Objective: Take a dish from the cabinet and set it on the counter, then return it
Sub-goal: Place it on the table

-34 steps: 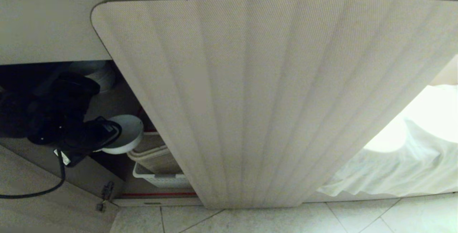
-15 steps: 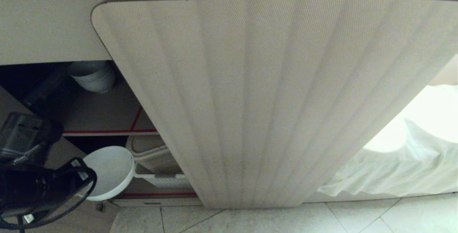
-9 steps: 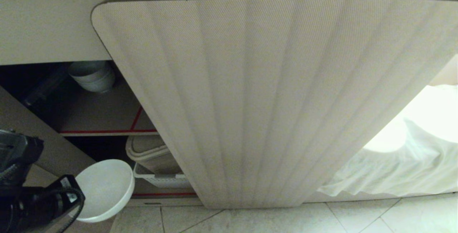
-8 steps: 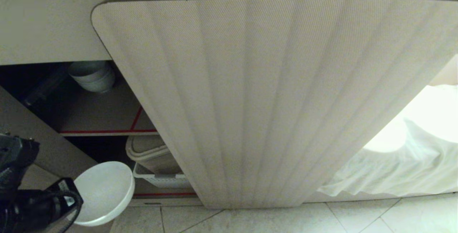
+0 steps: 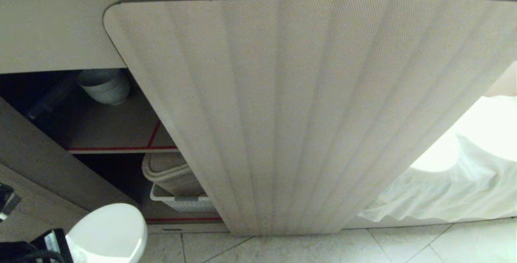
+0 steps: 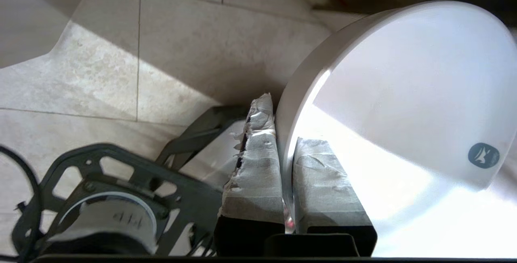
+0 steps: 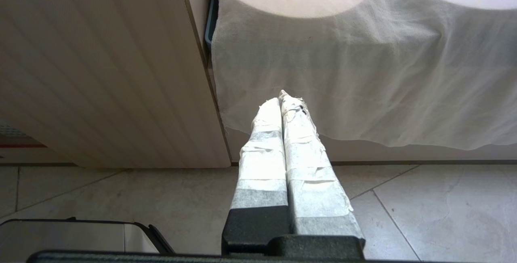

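The fluted beige cabinet (image 5: 282, 113) is seen with its shelf edged in red and a stack of bowls (image 5: 106, 86) inside. The glossy white round dish (image 5: 107, 232) is held low outside it over the tiled floor (image 6: 121, 73), its rim pinched by the left gripper (image 6: 284, 133), taped fingers (image 6: 258, 162) narrow. The right gripper (image 7: 284, 101) is parked, pressed closed, beside a white cloth (image 7: 363, 73).

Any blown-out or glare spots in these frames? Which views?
Head view: draped white cloth at right is overexposed. Left wrist view: sunlight glares off the inside of the glossy white round bowl, and a hard shadow edge crosses the pale floor tiles. Right wrist view: bright patches wash out the cloth's upper part.
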You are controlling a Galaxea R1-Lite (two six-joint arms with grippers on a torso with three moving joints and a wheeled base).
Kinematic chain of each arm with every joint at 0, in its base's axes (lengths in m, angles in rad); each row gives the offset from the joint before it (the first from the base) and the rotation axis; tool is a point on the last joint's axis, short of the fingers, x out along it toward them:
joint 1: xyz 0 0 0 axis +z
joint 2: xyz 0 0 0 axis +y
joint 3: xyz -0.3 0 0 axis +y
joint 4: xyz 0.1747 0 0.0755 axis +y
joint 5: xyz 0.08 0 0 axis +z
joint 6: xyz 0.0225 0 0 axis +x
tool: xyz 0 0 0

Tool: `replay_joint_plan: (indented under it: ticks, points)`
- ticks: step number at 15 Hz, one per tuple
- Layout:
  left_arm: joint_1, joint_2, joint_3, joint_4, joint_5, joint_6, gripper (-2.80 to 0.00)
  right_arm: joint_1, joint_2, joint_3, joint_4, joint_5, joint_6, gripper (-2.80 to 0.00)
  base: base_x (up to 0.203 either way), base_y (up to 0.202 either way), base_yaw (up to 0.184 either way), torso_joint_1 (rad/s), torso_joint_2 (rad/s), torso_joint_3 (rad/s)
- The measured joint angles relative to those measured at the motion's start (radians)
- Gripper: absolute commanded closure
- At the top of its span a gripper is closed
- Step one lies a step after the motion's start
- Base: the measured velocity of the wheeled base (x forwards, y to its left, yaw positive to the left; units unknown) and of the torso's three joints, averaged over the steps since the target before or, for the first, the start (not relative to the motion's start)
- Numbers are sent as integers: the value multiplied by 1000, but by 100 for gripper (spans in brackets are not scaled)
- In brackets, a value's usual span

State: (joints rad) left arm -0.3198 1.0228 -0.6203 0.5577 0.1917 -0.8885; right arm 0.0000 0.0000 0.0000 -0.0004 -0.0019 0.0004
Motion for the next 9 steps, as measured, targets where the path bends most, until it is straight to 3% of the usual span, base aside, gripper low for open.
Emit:
replay_joint_plan:
  ticks: [9]
  points:
    - [-91,-97,44,55,3,5,0,0,0,0,0,0,0,0,0,0,0,0,0,0]
